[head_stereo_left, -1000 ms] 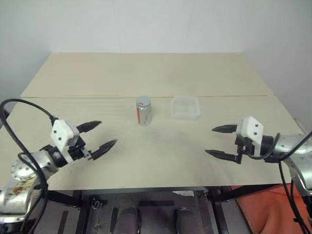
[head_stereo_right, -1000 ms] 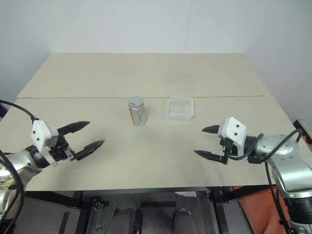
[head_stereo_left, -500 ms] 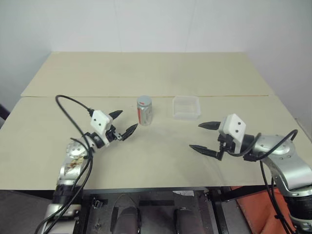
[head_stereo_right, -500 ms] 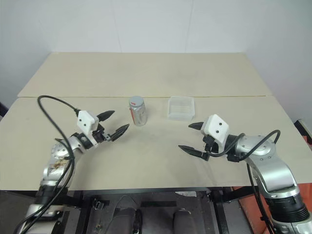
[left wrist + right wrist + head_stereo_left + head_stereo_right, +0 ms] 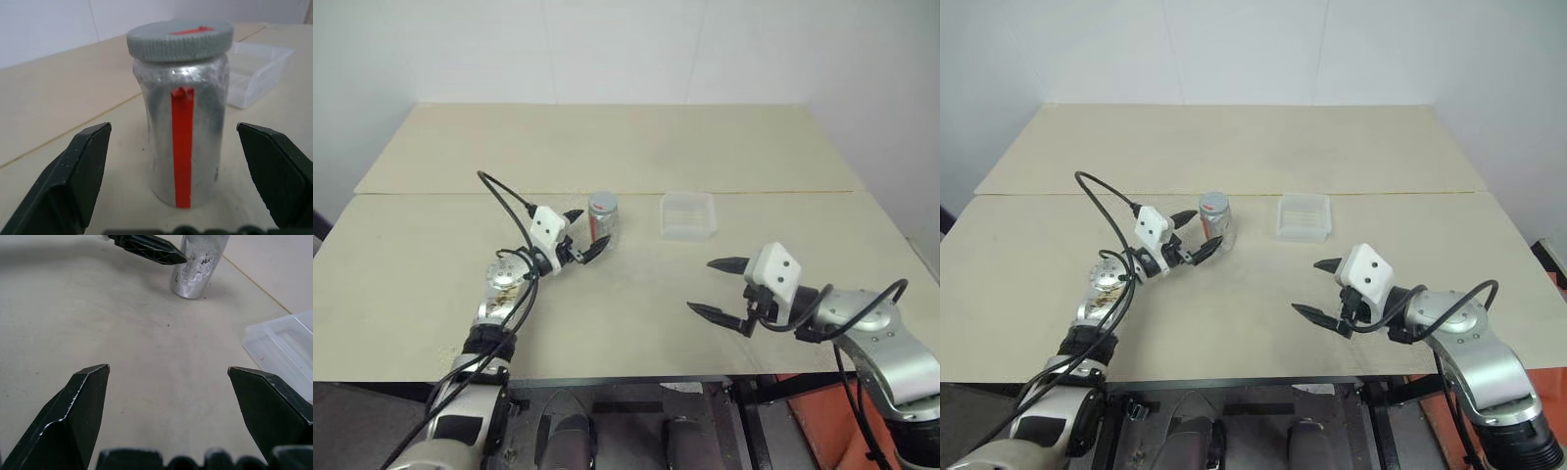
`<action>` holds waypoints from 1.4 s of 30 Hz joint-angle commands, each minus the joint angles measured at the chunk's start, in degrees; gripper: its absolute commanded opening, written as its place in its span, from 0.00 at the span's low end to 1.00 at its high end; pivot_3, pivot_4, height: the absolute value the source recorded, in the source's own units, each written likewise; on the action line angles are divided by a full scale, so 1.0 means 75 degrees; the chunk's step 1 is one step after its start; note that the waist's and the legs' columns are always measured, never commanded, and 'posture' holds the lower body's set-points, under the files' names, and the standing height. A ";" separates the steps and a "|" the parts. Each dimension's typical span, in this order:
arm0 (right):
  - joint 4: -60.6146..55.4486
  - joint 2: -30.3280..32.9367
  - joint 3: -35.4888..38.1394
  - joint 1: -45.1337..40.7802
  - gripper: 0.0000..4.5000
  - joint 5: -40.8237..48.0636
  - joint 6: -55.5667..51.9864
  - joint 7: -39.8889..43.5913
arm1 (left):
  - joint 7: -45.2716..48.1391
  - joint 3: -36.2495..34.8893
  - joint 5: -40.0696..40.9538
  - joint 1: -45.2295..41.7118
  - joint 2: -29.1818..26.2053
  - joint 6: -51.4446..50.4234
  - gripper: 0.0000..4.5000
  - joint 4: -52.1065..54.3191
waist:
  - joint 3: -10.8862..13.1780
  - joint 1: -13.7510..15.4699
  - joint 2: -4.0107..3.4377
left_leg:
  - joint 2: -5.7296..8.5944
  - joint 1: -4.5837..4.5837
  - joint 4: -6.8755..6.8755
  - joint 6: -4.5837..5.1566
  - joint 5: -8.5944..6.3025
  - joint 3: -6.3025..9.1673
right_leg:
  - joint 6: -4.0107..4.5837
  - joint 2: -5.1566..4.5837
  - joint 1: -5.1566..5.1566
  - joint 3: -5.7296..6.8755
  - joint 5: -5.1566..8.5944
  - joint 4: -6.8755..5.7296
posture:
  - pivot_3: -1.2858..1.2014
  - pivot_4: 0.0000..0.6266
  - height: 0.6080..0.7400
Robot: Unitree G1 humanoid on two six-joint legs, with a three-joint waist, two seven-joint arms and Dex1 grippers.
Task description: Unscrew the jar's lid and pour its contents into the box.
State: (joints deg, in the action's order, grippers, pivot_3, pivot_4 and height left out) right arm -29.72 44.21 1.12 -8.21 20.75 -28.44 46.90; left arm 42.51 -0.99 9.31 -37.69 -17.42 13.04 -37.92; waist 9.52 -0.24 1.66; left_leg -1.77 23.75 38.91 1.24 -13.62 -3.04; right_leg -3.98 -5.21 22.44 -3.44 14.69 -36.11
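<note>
The jar (image 5: 603, 223) stands upright at mid-table, shiny silver with a red stripe down its side (image 5: 183, 147). The grey ribbed lid (image 5: 180, 39) with a red patch sits on top of it, so the contents are hidden inside. My left gripper (image 5: 588, 232) is open and level at the jar's left side. Its fingertips (image 5: 78, 171) flank the jar without touching it. The clear shallow box (image 5: 687, 215) lies just right of the jar. My right gripper (image 5: 700, 285) hovers open nearer the front edge, to the right, holding nothing.
A seam (image 5: 431, 194) runs across the beige table behind the jar and box. The table's front edge (image 5: 607, 377) lies close below my arms. A white wall stands behind the table.
My left gripper has travelled from the table's front left up to the jar, still open. My right gripper has drifted a little leftward, also open. The jar and box have not moved.
</note>
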 commanded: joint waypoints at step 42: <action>0.0387 -0.2406 -0.0465 -0.2276 1.00 0.0067 -0.1213 -0.2042 | 0.1100 0.0197 0.0416 0.0756 0.0468 0.0572 0.43 0.1177 | 0.0000 -0.0079 0.0000 | -0.0008 0.0008 -0.0002 -0.0004 0.0002 0.0007 | -0.0003 0.0005 0.0019 0.0000 -0.0003 -0.0013 | 0.52 0.24 1.00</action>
State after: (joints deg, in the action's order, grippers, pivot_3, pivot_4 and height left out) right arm -26.32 27.98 -2.88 -23.39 19.53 -35.87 34.24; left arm 49.44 -0.18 10.91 -32.90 -13.27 19.10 -35.48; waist 9.52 -0.83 1.67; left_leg -1.82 23.84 38.90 1.21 -13.60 -2.99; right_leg -4.00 -5.17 22.64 -3.43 14.66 -36.23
